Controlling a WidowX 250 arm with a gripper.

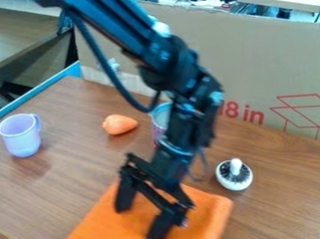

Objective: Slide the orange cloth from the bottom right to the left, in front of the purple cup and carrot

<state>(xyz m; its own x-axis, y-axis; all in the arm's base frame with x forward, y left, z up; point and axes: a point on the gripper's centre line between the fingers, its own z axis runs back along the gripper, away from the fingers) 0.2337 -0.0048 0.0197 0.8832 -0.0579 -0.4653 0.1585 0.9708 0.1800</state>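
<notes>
The black gripper point(141, 215) hangs low over an orange mat or folded cloth point(210, 211) at the front of the wooden table. Its two fingers stand wide apart, with only orange surface visible between them; whether they touch it I cannot tell. Behind the arm, a red and white patterned tin can is partly hidden. To that can's left lies a small orange object point(119, 124), like a stubby vegetable. A pale purple mug point(21, 137) stands at the left with its handle turned right. Right of the gripper is a round white item with dark bristles and a white knob point(234, 174).
A tall cardboard panel point(274, 66) with red print closes off the table's back. A blue edge strip point(38, 92) runs along the left side. Bare wooden tabletop point(292, 190) extends right of the orange mat.
</notes>
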